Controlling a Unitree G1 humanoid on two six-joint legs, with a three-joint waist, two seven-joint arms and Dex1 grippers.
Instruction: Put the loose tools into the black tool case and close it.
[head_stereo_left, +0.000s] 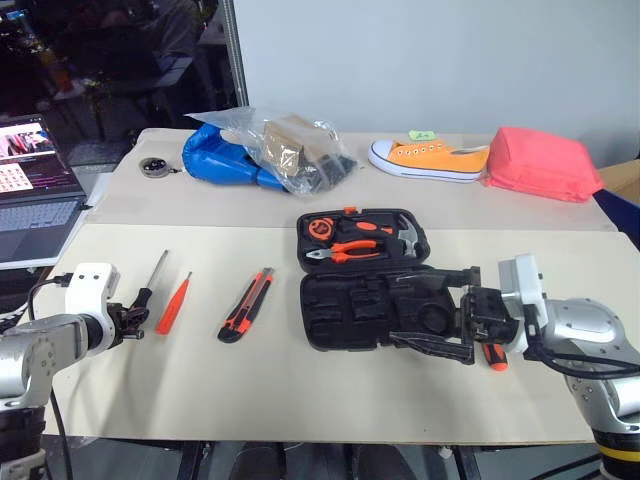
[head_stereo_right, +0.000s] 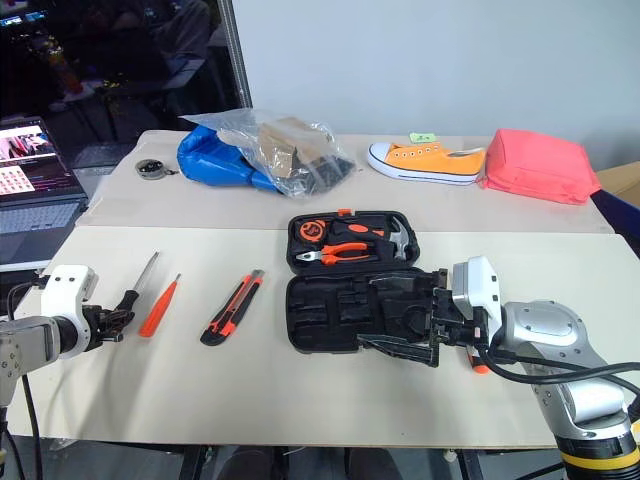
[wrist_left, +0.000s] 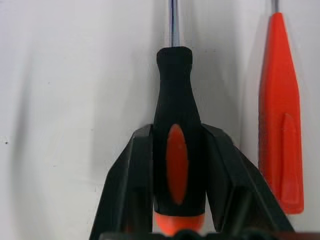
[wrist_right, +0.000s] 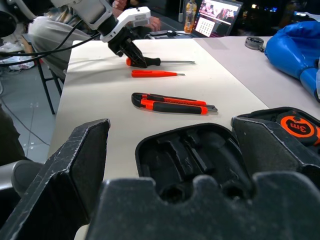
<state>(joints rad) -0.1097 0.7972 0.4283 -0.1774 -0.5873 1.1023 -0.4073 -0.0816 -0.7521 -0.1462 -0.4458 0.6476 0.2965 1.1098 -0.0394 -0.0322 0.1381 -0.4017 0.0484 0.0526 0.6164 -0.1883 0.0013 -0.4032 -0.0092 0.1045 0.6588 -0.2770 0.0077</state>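
Now: first pickup, near the table's left edge.
Left hand (wrist_left: 177, 200) gripping black-and-orange-handled screwdriver (wrist_left: 176, 130); right hand (head_stereo_left: 440, 318) open over open black plastic tool case (head_stereo_left: 355, 310), mid-table. Next: lift, carry into a slot.

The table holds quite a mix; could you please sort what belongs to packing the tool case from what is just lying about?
Job:
- black tool case
- black-and-orange screwdriver
- slim orange tool
- utility knife

Lying about:
- orange shoe
- pink pouch
- blue boxing glove
- laptop
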